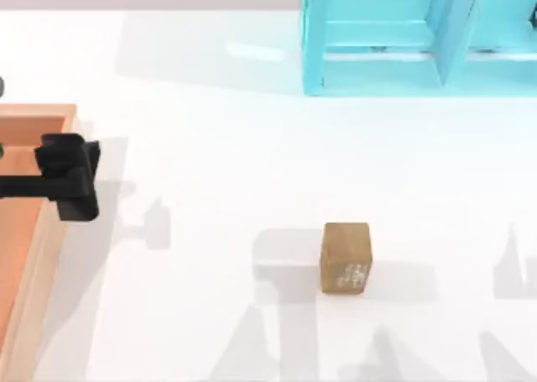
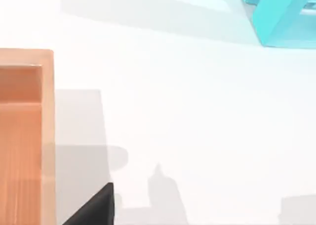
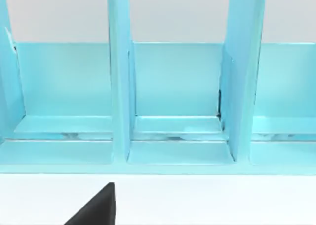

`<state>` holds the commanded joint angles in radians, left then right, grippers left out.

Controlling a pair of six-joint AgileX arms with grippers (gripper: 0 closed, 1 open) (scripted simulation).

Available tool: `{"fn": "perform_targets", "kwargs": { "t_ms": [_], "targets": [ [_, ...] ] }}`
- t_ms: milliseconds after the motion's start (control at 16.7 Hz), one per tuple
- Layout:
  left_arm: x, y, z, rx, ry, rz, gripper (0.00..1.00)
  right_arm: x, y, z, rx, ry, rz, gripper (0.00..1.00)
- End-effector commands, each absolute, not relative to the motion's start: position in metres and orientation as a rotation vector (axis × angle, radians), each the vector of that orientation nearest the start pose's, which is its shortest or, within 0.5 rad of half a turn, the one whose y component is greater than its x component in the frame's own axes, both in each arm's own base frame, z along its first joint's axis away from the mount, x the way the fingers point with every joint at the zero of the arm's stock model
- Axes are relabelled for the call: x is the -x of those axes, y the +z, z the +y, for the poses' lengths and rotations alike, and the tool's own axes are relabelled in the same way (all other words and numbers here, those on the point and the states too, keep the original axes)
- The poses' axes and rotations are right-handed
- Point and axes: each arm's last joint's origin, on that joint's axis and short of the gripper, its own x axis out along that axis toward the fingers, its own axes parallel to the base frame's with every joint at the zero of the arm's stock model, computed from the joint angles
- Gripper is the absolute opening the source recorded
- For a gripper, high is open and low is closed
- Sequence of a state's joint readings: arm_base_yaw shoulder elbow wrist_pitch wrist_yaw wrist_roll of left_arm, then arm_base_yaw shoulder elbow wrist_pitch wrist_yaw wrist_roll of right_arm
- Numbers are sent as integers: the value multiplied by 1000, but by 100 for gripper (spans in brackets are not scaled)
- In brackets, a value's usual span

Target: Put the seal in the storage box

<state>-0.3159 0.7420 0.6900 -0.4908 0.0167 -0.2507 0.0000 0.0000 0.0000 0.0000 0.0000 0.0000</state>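
At the table's left edge I have the storage box [image 1: 33, 231], its light rim and orange floor cut off by that edge, and nothing lies in the part I can see. My left claw [image 1: 71, 176] hangs over the box's right rim, near its far corner; from above it is a dark block, and I cannot tell whether its fingers are apart or together. In the left wrist view the box's corner [image 2: 47, 111] sits beside bare white table, with a dark sliver of the claw at the frame's edge.

Moving right, the seal [image 1: 346, 259] stands on the open table, right of centre and toward the near edge, its whitish marks facing the near side. It is well apart from the left claw and from the box, with bare table between.

At the far right corner stands the cyan shelf unit [image 1: 419, 38]. My right wrist view looks straight into its compartments [image 3: 177, 86], so I judge the right arm parked facing it; its claw's state I cannot tell.

I judge the task barely begun: reaching, gripping, carrying and dropping into the box all remain.
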Motion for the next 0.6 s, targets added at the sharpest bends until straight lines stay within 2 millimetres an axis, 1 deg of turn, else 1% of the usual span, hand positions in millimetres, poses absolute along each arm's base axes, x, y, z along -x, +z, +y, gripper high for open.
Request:
{"fn": "perform_targets", "kwargs": {
  "t_ms": [180,300,420,600],
  "targets": [
    [-192,306,-87,192,-290,789,100,-106,160,-1,0,0,0,100],
    [-218,318,-120,197,-295,932,100,-106,160,-1,0,0,0,100],
    [-242,322,-157,188,-284,1069,100,-106,160,-1,0,0,0,100],
    [-270,313,-217,152,-238,1252,100,-106,160,-1,0,0,0,100]
  ]
}}
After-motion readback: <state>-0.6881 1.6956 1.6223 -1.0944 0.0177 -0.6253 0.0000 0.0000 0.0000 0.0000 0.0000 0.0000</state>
